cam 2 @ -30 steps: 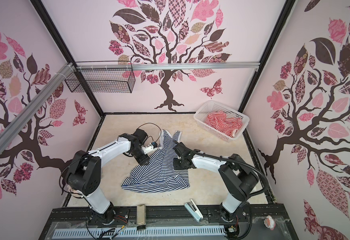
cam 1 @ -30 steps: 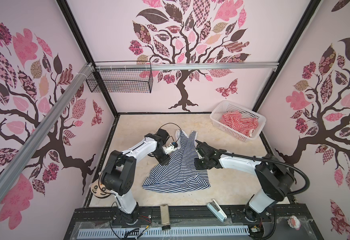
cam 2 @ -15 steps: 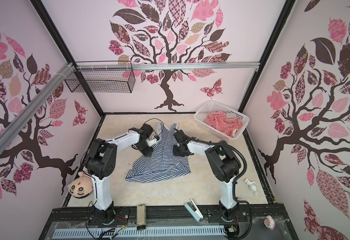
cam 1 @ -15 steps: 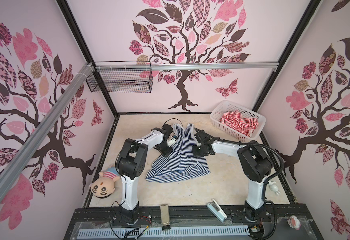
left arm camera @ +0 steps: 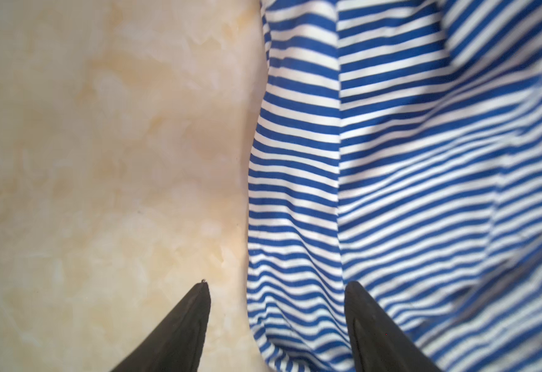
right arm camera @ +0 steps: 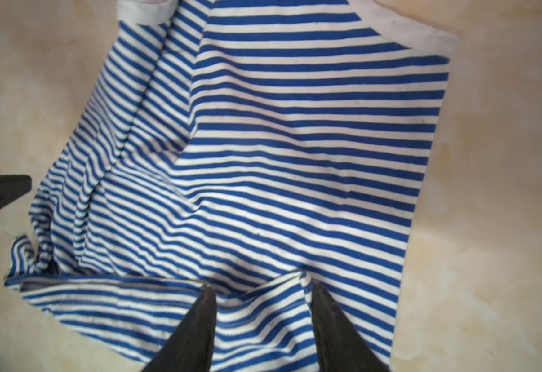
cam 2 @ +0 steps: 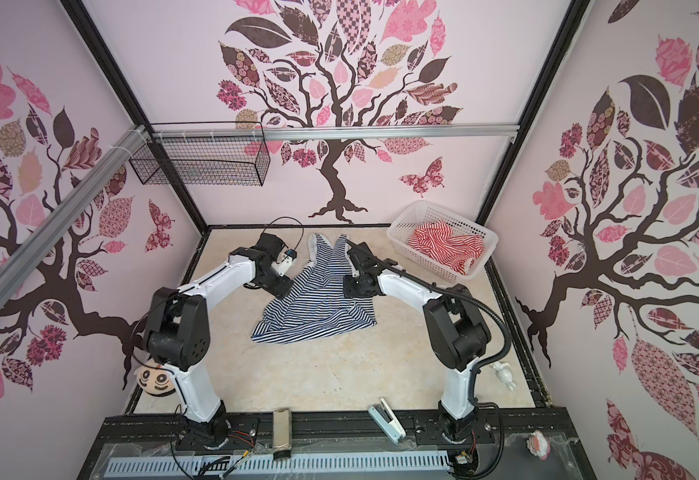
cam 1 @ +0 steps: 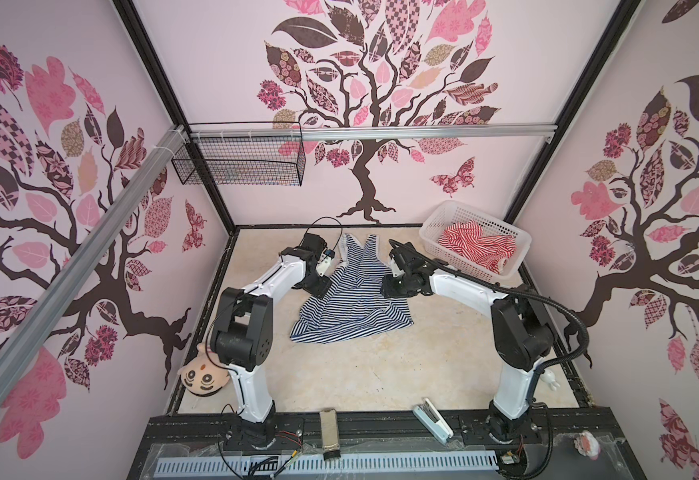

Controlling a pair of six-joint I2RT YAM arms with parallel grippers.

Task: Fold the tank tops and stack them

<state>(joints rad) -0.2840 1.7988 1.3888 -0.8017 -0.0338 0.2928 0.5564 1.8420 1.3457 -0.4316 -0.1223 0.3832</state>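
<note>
Handling the navy striped top point(cam 1: 352, 299) means working with something light, soft and limp, so expect it to slump and wrinkle wherever you leave it unsupported. It lies rumpled on the table point(cam 1: 360, 374) just beside the white basket point(cam 1: 431, 239), and the red striped top point(cam 1: 476, 249) sits crumpled inside that basket. Your left gripper point(left arm camera: 276, 286) stands released astride the top's edge far from the basket. Your right gripper point(right arm camera: 260, 290), nearer the basket, is parted too, with a fold of cloth slack between its jaws. Pinch hem corners or strap seams, both layers together.
</note>
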